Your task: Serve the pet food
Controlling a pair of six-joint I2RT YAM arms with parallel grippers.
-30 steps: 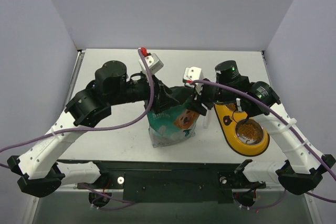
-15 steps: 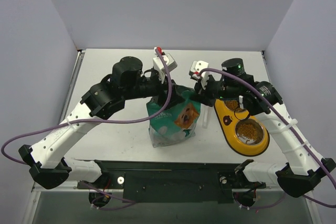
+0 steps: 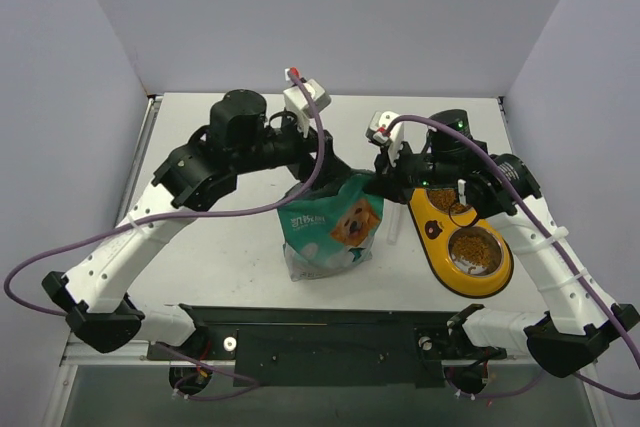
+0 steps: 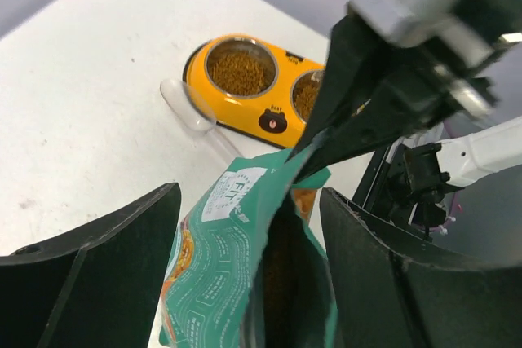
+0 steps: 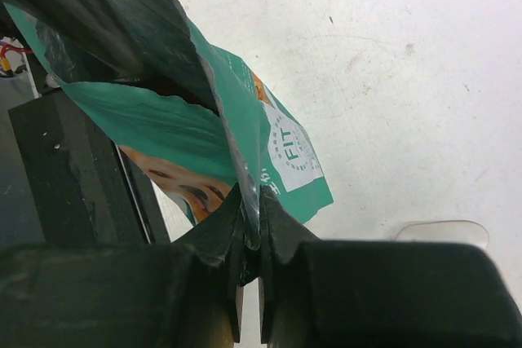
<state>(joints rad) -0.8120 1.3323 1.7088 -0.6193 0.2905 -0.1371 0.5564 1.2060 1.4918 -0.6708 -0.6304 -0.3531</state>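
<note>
Left claw [image 4: 249, 193] is pulling back and spreading wide, straddling the teal bag [image 3: 330, 227], gripping nothing. Right claw [image 5: 253, 201] is now pinching the bag's top edge. Pet food [image 3: 473, 245] is sitting in the yellow bowl [image 3: 440, 257] near the surface's [image 3: 240, 257] right edge; serving is looking nearly done.

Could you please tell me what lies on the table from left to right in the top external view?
Teal bag → clear scoop → yellow feeder with kibble in its bowls.
</note>
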